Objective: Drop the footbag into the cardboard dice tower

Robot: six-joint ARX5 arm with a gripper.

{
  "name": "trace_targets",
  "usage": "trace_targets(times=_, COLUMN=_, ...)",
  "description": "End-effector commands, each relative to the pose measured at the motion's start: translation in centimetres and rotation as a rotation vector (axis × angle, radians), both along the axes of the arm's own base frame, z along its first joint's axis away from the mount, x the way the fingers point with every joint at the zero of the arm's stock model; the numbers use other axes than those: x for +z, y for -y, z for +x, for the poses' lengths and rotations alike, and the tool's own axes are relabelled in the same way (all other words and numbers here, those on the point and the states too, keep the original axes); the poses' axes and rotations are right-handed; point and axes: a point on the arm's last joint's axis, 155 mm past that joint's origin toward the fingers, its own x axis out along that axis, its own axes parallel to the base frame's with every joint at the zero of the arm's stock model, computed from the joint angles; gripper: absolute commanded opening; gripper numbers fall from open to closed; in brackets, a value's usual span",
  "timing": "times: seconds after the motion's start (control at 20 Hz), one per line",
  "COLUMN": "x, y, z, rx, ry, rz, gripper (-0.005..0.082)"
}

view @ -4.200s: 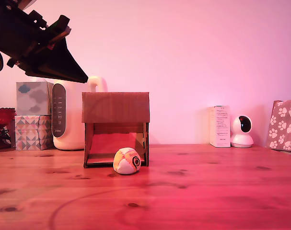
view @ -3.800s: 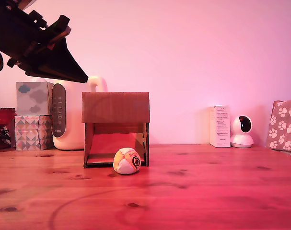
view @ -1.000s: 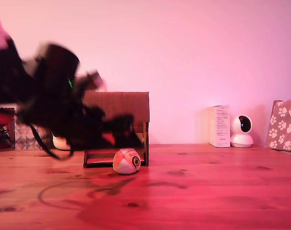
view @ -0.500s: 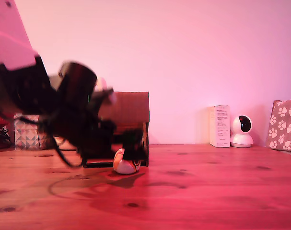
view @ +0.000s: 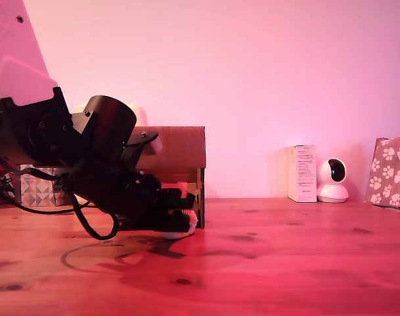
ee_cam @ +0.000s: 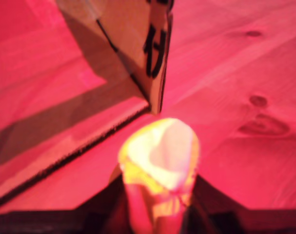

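Observation:
The footbag (view: 190, 226) lies on the wooden table (view: 285, 257) just in front of the cardboard dice tower (view: 180, 148), at the corner of its open lower front. Only a pale sliver of it shows in the exterior view. My gripper (view: 181, 220) is down at table height around it. In the wrist view the footbag (ee_cam: 160, 156) looks squeezed tall and narrow between the dark fingers (ee_cam: 106, 202), which press on both of its sides. The dice tower's corner post and floor edge (ee_cam: 138, 44) stand right behind it.
A patterned tissue box (view: 36, 191) sits behind the arm at the exterior view's left. At the right stand a white carton (view: 302, 173), a small white camera (view: 333, 179) and a paw-print box (view: 392, 171). A black cable (view: 87, 227) loops under the arm.
The arm has swung down from high at the exterior view's left to the table. The gripper now covers the footbag, and its fingers have come in against it.

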Motion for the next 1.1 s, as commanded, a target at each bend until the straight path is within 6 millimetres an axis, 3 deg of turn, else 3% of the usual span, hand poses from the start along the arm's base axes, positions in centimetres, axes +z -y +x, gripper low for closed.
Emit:
trace_targets(times=0.0, x=0.2, y=0.6, z=-0.9, rx=-0.029, ry=-0.015, rz=-0.003, gripper=0.0092)
trace_targets(times=0.35, x=3.8, y=1.3, z=-3.9, rx=-0.104, ry=-0.088, rz=-0.001, gripper=0.0092)
trace_targets(times=0.7, x=10.3, y=-0.3, z=-7.3, rx=-0.118, ry=-0.11, rz=0.009, gripper=0.0092)
trace_targets(times=0.9, x=15.6, y=-0.8, z=-7.3, rx=-0.107, ry=0.012, rz=-0.043, gripper=0.0092)
trace_targets(times=1.05, x=18.9, y=-1.6, z=-5.9, rx=-0.072, ry=0.154, rz=-0.046, gripper=0.0092)
